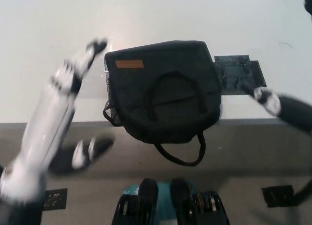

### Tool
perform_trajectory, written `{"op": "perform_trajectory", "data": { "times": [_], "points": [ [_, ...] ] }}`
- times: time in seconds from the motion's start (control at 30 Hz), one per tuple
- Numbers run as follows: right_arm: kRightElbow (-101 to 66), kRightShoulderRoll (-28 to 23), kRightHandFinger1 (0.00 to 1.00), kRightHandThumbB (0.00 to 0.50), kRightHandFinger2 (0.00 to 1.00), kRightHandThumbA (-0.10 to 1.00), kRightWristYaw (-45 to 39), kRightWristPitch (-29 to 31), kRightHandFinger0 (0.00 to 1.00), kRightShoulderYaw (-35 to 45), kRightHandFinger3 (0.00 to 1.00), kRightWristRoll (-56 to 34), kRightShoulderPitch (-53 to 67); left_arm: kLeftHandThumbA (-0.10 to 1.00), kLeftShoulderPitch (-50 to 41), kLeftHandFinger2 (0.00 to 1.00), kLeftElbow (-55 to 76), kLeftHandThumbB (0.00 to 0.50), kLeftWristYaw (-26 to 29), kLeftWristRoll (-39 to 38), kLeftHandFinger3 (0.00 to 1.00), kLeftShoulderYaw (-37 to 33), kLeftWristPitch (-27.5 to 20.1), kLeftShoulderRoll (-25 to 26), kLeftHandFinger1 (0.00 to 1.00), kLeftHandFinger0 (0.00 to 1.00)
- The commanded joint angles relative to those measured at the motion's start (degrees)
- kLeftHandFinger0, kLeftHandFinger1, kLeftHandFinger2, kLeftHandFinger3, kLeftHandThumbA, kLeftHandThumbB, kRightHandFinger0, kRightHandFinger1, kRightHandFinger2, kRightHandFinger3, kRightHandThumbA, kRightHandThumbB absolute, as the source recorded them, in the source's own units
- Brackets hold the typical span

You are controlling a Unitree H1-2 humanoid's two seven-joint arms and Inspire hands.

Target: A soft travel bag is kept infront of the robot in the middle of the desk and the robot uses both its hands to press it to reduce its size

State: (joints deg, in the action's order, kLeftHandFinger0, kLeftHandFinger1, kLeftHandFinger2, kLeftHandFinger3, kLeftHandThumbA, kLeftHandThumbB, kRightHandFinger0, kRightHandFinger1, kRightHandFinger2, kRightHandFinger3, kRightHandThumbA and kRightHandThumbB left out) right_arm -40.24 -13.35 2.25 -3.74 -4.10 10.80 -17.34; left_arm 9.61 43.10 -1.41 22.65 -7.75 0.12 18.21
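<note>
Bag [163, 91] seen mid-desk, black, soft, near edge overhanging desk [161, 15] front, strap loop hanging below. Orange label seen at top left, handle arched across top. Left hand [73, 79] blurred, just beside bag's left side — not touching; fingers spread. Right hand [280, 105] blurred at right, apart from bag — finger state cannot be told. Dark patch [240, 75] beside bag's right edge.
</note>
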Motion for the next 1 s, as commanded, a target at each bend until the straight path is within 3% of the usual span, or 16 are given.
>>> {"op": "perform_trajectory", "data": {
  "times": [0.0,0.1,0.17,0.27,0.3,0.33,0.37,0.4,0.53,0.57,0.63,0.67,0.73,0.8,0.9,0.97],
  "points": [
    [-10.6,-1.2,1.0,0.14,1.0,1.0,-0.8,5.0,1.0,2.0,1.0,-8.2,8.3,1.0,-11.2,1.0,7.4,0.204,3.5,-11.1,1.0,2.7,-9.0,-0.3,1.0,1.0],
    [-9.8,-1.4,1.0,0.138,1.0,1.0,-1.1,7.6,1.0,2.2,1.0,-8.4,13.1,1.0,-14.0,1.0,6.4,0.253,1.9,-14.9,1.0,3.1,-9.6,0.2,1.0,1.0],
    [-7.3,-0.9,1.0,0.112,1.0,1.0,-1.1,11.6,1.0,1.8,1.0,-7.1,19.1,1.0,-20.1,1.0,3.5,0.227,2.4,-15.2,1.0,3.1,-12.9,-1.2,1.0,1.0],
    [-3.4,-0.1,1.0,0.138,1.0,1.0,-1.1,14.4,1.0,1.7,1.0,-7.9,21.7,1.0,-22.4,1.0,0.0,0.223,1.4,-17.1,1.0,2.9,-14.1,-1.6,1.0,1.0],
    [-1.4,0.3,1.0,0.13,1.0,1.0,-0.9,17.0,1.0,1.5,1.0,-9.1,23.4,1.0,-24.4,1.0,-0.8,0.25,1.0,-17.8,1.0,3.0,-13.6,-1.5,1.0,1.0],
    [0.4,1.2,1.0,0.167,1.0,1.0,-0.4,17.0,1.0,1.6,1.0,-9.2,24.3,1.0,-25.6,1.0,-1.6,0.294,1.1,-17.0,1.0,3.7,-12.5,-1.8,1.0,1.0],
    [1.4,1.6,1.0,0.186,1.0,1.0,-0.2,16.4,1.0,1.8,1.0,-9.2,25.4,1.0,-26.8,1.0,-2.5,0.29,1.4,-16.4,1.0,4.1,-12.6,-2.1,1.0,1.0],
    [3.1,1.7,1.0,0.154,1.0,1.0,-0.2,16.3,1.0,2.0,1.0,-8.9,26.6,1.0,-28.2,1.0,-3.8,0.305,1.9,-15.3,1.0,4.7,-13.2,-2.7,1.0,1.0],
    [11.1,3.3,1.0,0.168,1.0,1.0,-1.1,17.1,1.0,1.9,1.0,-12.1,27.5,1.0,-28.3,1.0,-9.2,0.29,1.5,-15.1,1.0,6.3,-14.9,-4.0,1.0,1.0],
    [15.6,4.3,1.0,0.118,1.0,1.0,-0.7,20.4,1.0,1.8,1.0,-11.2,27.8,1.0,-27.9,1.0,-12.6,0.275,1.0,-15.3,1.0,5.8,-16.4,-4.5,1.0,1.0],
    [17.5,4.5,1.0,0.116,1.0,1.0,-0.9,21.6,1.0,2.1,1.0,-10.9,27.5,1.0,-27.3,1.0,-14.4,0.27,0.7,-15.3,1.0,5.6,-17.8,-4.8,1.0,1.0],
    [21.3,5.4,1.0,0.095,1.0,1.0,-0.9,23.4,1.0,1.9,1.0,-11.4,27.3,1.0,-26.8,1.0,-17.9,0.236,0.9,-14.1,1.0,5.0,-19.4,-5.5,1.0,1.0],
    [23.9,6.2,1.0,0.094,1.0,1.0,-1.0,24.1,1.0,1.7,1.0,-11.5,27.3,1.0,-26.6,1.0,-21.0,0.221,1.2,-12.2,1.0,4.8,-20.9,-6.1,1.0,1.0],
    [27.3,7.2,1.0,0.07,1.0,1.0,-1.0,26.1,1.0,1.5,1.0,-11.3,27.5,1.0,-26.5,1.0,-24.4,0.237,1.7,-9.7,1.0,4.6,-21.8,-6.7,1.0,1.0],
    [33.0,8.2,1.0,0.049,1.0,1.0,-0.8,28.3,1.0,1.5,1.0,-10.2,27.4,1.0,-25.4,1.0,-30.6,0.209,2.5,-8.4,1.0,4.2,-23.9,-7.9,1.0,1.0],
    [37.9,8.7,1.0,0.064,1.0,1.0,-0.6,30.5,1.0,1.7,1.0,-9.0,26.0,1.0,-24.1,1.0,-35.1,0.234,3.2,-8.0,1.0,4.0,-24.0,-9.3,1.0,1.0]
  ]
}}
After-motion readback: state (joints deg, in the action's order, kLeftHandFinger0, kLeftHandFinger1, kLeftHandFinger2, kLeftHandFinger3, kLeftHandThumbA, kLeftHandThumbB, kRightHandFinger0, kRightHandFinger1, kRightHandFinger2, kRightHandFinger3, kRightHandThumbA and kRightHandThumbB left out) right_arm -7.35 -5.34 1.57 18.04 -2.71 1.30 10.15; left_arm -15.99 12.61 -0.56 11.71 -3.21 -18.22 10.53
